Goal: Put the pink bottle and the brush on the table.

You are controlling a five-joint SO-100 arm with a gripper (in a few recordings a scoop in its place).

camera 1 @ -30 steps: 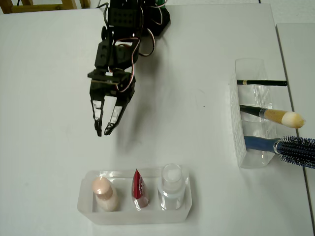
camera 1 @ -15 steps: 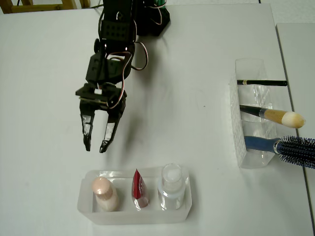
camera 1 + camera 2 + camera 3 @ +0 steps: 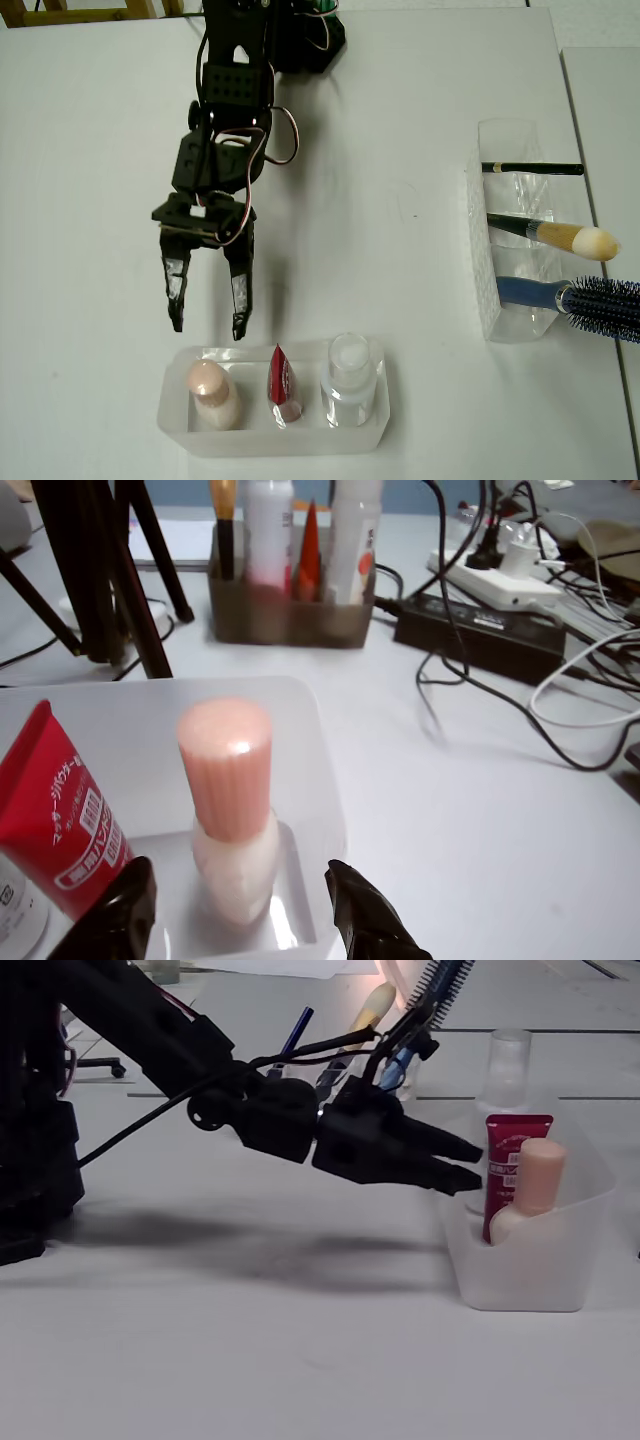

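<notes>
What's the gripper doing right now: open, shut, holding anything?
Gripper: open, holding nothing, fingers spread just short of the pink bottle in its tray.

Matt white bench (image 3: 420, 300). Frosted, translucent plastic tray (image 3: 300, 780). Pink bottle (image 3: 232, 810) with a ribbed, satin cap and a glossy pale body. Red tube (image 3: 55, 820) of glossy printed plastic. Fingers (image 3: 365, 920) wrapped in wrinkled, shiny black tape. Brush (image 3: 555, 236) tipped with fluffy cream bristles.
</notes>
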